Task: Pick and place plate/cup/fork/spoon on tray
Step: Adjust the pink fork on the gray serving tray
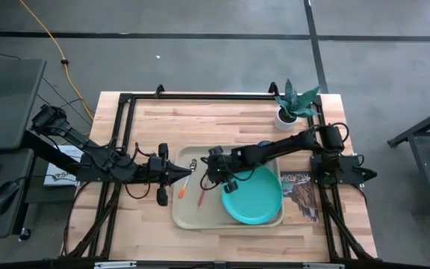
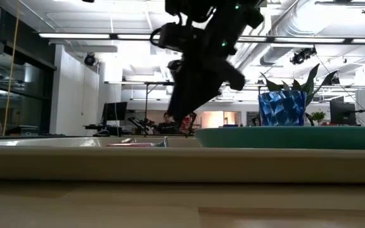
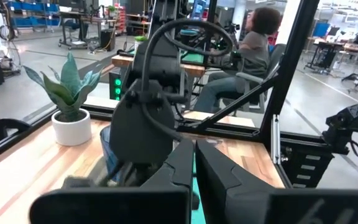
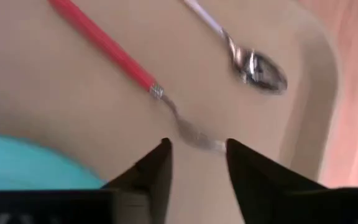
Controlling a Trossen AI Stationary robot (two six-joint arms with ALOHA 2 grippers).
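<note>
From above, my right gripper (image 1: 216, 178) hangs over the middle of the tray (image 1: 187, 217), just beside the turquoise plate (image 1: 254, 198), which fills the tray's right part. My left gripper (image 1: 187, 172) reaches in at the tray's left rim. The fork (image 1: 200, 196) and the spoon (image 1: 182, 191) show there only as thin red and orange slivers between the two grippers.

My right wrist view makes them plain: the fork (image 4: 129, 68) lies flat on the tray floor (image 4: 36, 106), its tines just ahead of my fingertips (image 4: 160, 155), which stand apart with nothing between them. The spoon (image 4: 253, 65) lies nearby, its bowl close to the tray's raised rim, and a corner of the plate (image 4: 30, 165) shows at the edge.

My left wrist view shows my left jaws pressed together, holding nothing. Beyond them the right arm blocks most of the scene; the blue cup (image 3: 107, 149) peeks out behind it, largely hidden, near the white pot with a plant (image 3: 70, 121). A person sits in the room behind.

At table height the cup (image 2: 282, 107) stands clear beyond the plate's rim (image 2: 296, 136). I cannot tell from any view whether it is on the tray, and from above only a small part of it shows.
</note>
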